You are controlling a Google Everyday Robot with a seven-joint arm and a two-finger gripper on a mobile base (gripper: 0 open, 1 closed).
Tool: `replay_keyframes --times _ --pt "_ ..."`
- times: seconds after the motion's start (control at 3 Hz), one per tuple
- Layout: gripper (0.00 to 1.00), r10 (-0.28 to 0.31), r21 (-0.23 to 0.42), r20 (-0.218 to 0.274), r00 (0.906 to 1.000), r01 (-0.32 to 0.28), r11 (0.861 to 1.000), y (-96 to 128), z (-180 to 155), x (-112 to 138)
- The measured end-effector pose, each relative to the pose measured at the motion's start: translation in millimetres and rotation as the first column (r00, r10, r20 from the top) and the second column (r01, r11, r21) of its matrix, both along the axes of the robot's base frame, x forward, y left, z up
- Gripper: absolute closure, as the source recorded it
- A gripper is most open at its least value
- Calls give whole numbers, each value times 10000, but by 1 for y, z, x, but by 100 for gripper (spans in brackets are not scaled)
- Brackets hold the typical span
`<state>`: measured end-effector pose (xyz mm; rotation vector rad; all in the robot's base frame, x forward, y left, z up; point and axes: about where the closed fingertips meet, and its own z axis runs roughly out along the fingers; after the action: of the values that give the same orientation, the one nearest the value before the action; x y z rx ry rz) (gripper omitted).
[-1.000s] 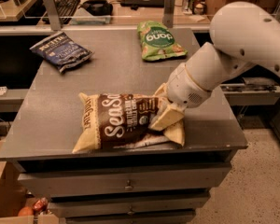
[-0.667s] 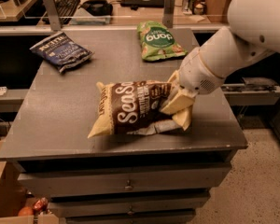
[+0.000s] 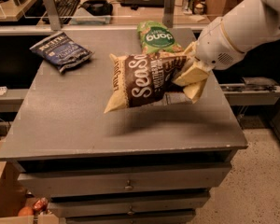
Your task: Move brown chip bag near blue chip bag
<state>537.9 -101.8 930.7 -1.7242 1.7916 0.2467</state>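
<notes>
The brown chip bag [image 3: 147,78], large with cream edges and white script lettering, hangs in the air above the middle of the grey cabinet top [image 3: 74,125], tilted, its shadow below it. My gripper [image 3: 192,73] is shut on the bag's right end, at the end of the white arm coming in from the upper right. The blue chip bag [image 3: 60,50], small, dark navy and crinkled, lies flat at the far left of the top, well apart from the brown bag.
A green bag with white lettering [image 3: 157,37] lies at the far middle of the top, just behind the lifted bag. Behind stands a desk with a keyboard [image 3: 65,4] and two metal posts [image 3: 51,8]. Drawers [image 3: 126,183] are below the front edge.
The brown bag has been lifted off the surface and carried up and away from the front edge by the gripper. The blue and green bags have not moved.
</notes>
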Motion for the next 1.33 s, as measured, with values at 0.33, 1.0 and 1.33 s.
replay_keyframes --times 0.33,1.0,1.33 --pt "100 10 161 70 10000 -11 9999 10 3 9" --pt "100 -902 1075 887 9920 805 9909 45 34 93" --pt "100 -2038 1666 1007 9738 1854 9684 77 42 164"
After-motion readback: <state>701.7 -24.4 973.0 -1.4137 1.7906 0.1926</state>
